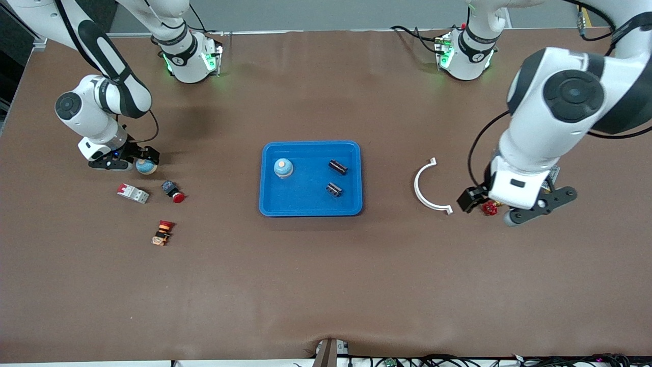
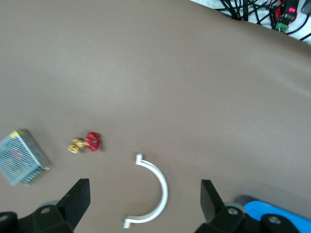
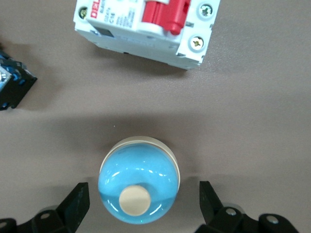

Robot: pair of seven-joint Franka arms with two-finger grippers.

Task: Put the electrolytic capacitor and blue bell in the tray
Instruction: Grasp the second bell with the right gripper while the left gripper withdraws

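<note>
Already your tray (image 1: pixel 310 209) held 1 blue bell (image 1: pixel 283 167); the right gripper (image 3: pixel 144 204) stood jaws apart around another bell (image 3: pixel 139 179), the left gripper (image 2: pixel 144 204) was moving, jaws apart.

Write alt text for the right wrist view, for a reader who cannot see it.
The open right gripper hangs just over a blue bell with a cream button on top, its fingers standing clear on either side of the bell. On the brown table nearby lie a white circuit breaker with a red lever and part of a black-and-blue component.

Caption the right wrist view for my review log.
Open right end effector straddling a blue bell on the table, circuit breaker beside it.
</note>
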